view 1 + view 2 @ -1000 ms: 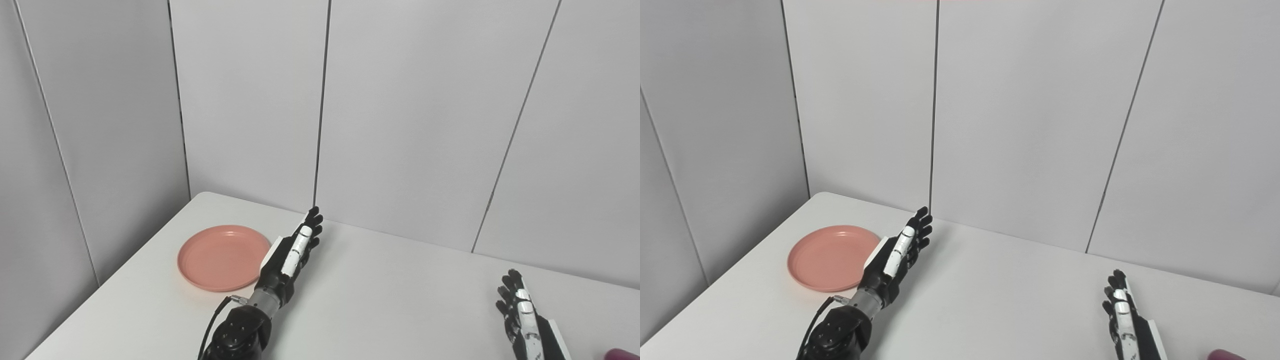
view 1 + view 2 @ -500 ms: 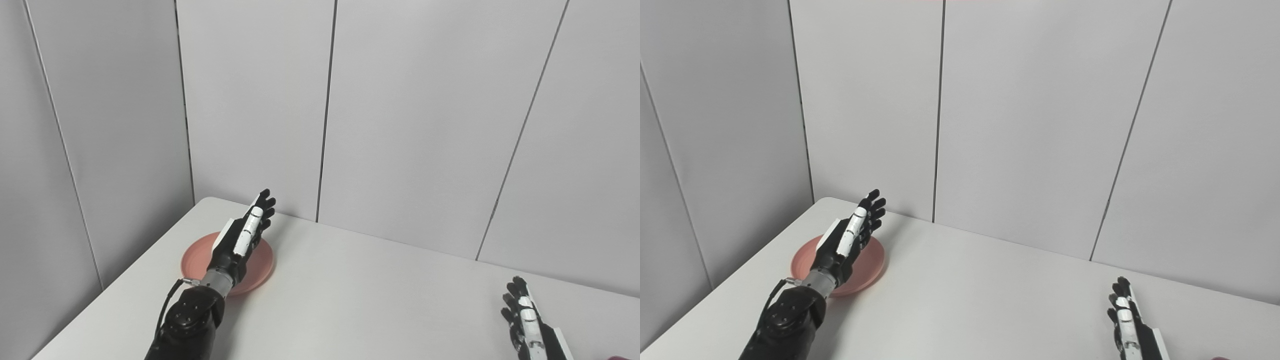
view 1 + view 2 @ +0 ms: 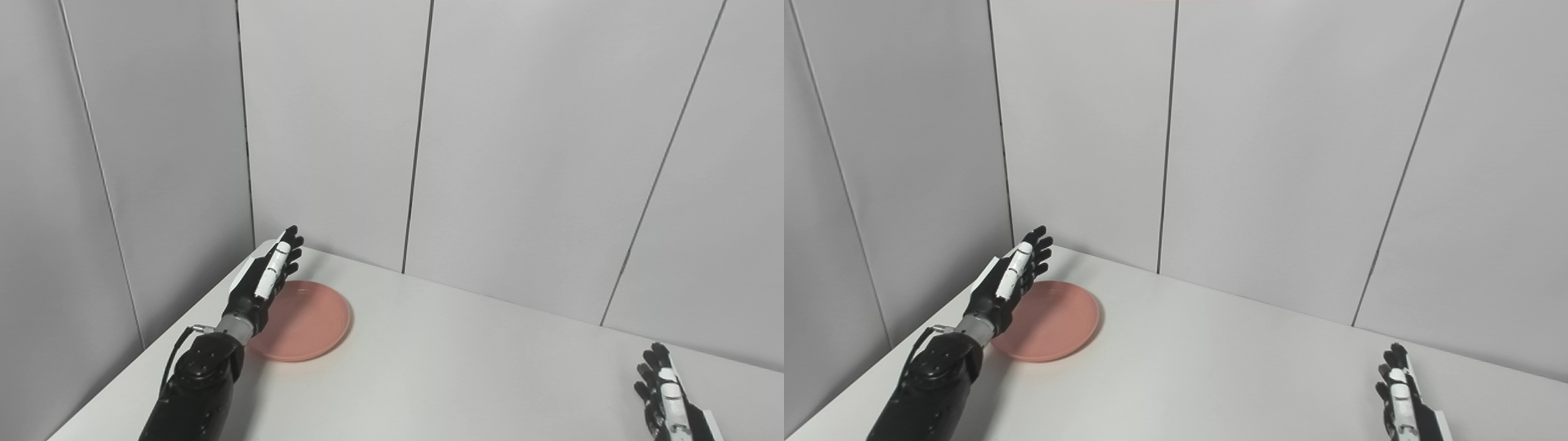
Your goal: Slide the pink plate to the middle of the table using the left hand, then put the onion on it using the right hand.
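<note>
The pink plate (image 3: 306,321) lies flat on the white table (image 3: 441,367) near its far left corner. My left hand (image 3: 266,275) is open with fingers straight, held edge-on over the plate's left rim; whether it touches the rim I cannot tell. My right hand (image 3: 664,392) is open at the bottom right, low over the table with nothing in it. The onion is out of sight in both views.
Grey wall panels (image 3: 520,153) close off the back and the left side just behind the plate. The table's left edge (image 3: 141,361) runs close beside my left forearm (image 3: 196,380).
My left hand swung leftward from the plate's right side, across it, to its left rim. The camera has panned left and up, so the onion's edge at bottom right dropped out of view.
</note>
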